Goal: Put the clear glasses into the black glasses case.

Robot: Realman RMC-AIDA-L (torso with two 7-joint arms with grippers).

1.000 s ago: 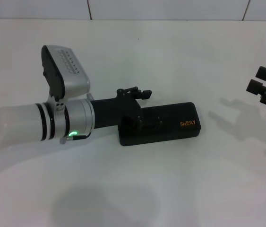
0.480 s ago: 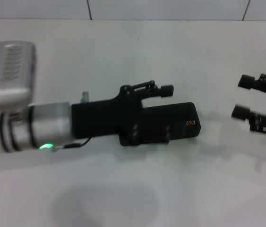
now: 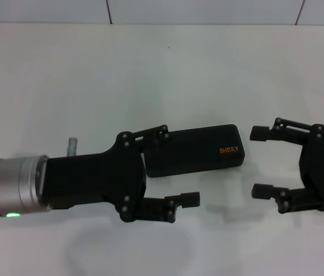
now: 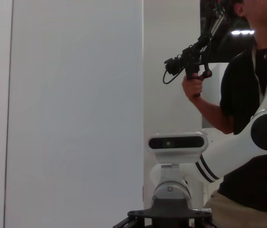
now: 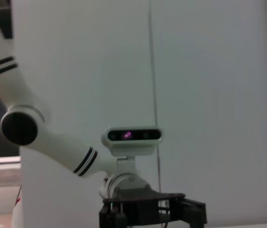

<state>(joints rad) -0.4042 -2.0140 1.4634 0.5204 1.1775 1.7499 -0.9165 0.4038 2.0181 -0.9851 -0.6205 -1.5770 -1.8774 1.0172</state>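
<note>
Head view only: closed black glasses case (image 3: 195, 150) between wide-open left gripper (image 3: 176, 168), right gripper (image 3: 260, 163).

Closed black glasses case (image 3: 195, 150) lying flat on white table (image 3: 167, 69) — orange lettering up. Left gripper (image 3: 176, 167) spread wide at its left end; right gripper (image 3: 256, 162) spread wide just beyond its right end — not touching.

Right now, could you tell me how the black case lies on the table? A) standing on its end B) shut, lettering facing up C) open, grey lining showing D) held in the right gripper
B: the case lies flat and shut between the two open grippers, its orange lettering facing up.
</note>
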